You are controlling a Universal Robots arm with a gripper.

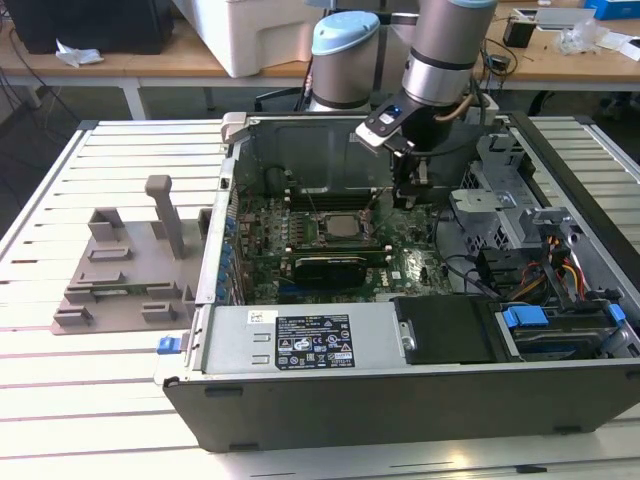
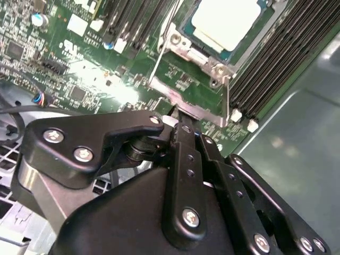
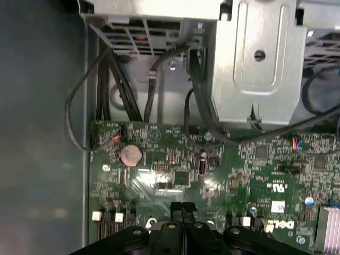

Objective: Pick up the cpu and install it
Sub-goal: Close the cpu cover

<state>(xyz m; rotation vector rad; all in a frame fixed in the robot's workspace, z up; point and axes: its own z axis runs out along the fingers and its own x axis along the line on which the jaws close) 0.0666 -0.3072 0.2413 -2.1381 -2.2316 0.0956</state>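
Black claw [image 3: 181,208]: fingers [image 3: 175,211] were drawn together tip to tip, with nothing held between them.
Claw position: it hung low inside the computer case [image 1: 400,400], over the motherboard [image 1: 300,235], just beside the socket on the exterior view's right.
Fingertip contact: in the second wrist view the tips lay at the metal edge of the socket frame [image 2: 186,53]. Whether they touched it could not be told.
Cpu [image 2: 226,21]: a silvery-white square that lay flat within the socket frame, apart from the claw. In the exterior view it sat near the middle of the board.
Memory slots [image 2: 276,69]: dark parallel rows ran alongside the socket.
Coin battery [image 3: 130,154]: a round silver cell was mounted on the green board near the case wall.
Cables [image 3: 196,95]: black leads ran from the board up toward the drive cage [image 3: 255,53], which was bare sheet metal.
Power supply [image 1: 310,340]: a grey box with a label sat along the near wall of the case.
Grey tray [image 1: 120,270]: a plastic tray with upright posts stood outside the case on the exterior view's left.
Table [image 1: 100,400]: its pale slatted surface bore both case and tray.
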